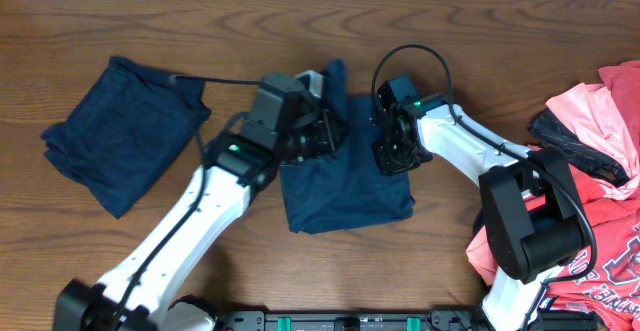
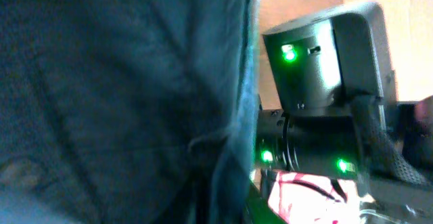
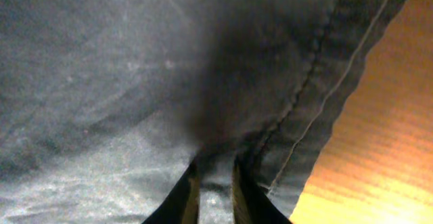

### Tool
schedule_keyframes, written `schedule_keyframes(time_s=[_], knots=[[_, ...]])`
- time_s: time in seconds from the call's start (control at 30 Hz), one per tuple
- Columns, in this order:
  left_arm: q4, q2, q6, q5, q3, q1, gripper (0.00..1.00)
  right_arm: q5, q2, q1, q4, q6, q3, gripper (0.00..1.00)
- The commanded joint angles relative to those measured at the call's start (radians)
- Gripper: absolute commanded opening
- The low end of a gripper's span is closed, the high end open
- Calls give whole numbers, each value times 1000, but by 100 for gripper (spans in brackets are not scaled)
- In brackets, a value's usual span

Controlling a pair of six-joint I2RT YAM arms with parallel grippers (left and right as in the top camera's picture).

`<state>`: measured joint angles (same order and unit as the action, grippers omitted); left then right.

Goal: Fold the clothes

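I'm mid-fold, right claw (image 3: 215,175) slightly open over the blue garment (image 1: 345,196) lying under and between both claws, whether left claw (image 1: 328,133) grips I cannot tell, next I should carry that edge across evenly.

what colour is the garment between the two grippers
The garment is dark navy blue; the overhead view shows it best.

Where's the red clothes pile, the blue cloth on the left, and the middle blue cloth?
red clothes pile (image 1: 605,121): overhead view, pink shirt on top.
left blue cloth (image 1: 120,136): overhead view, its flat middle.
middle blue cloth (image 1: 345,193): overhead view, its lower half.
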<state>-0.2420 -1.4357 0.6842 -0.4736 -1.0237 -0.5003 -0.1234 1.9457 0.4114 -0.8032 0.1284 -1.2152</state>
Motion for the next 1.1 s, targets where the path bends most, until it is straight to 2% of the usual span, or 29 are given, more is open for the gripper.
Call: schedule_keyframes(time_s=[0.0,0.17,0.3,0.53,0.7,0.73,0.97,1.07], knots=[[32,-32,13,-13,-23,-5,23,44,28,-17,-59,51,26,24],[53,-32,1,-12,-23,49,24,201,-64,-105,-175,135,-74,28],[50,-34,-25,39,-23,110,24,187,-183,-191,-212,137,-170,31],[51,-82,-49,259,-23,135,24,-135,-326,-193,-153,24,-204,31],[16,-133,-55,220,-23,135,24,-161,-297,-121,-187,1,-167,50],[2,-134,-55,220,-23,135,24,-161,-288,-111,-196,2,-155,51],[-64,-132,-62,220,-23,140,24,-162,-197,-72,-176,50,-42,50],[-71,-132,-62,220,-23,140,24,-174,-154,-66,-155,70,0,40]])
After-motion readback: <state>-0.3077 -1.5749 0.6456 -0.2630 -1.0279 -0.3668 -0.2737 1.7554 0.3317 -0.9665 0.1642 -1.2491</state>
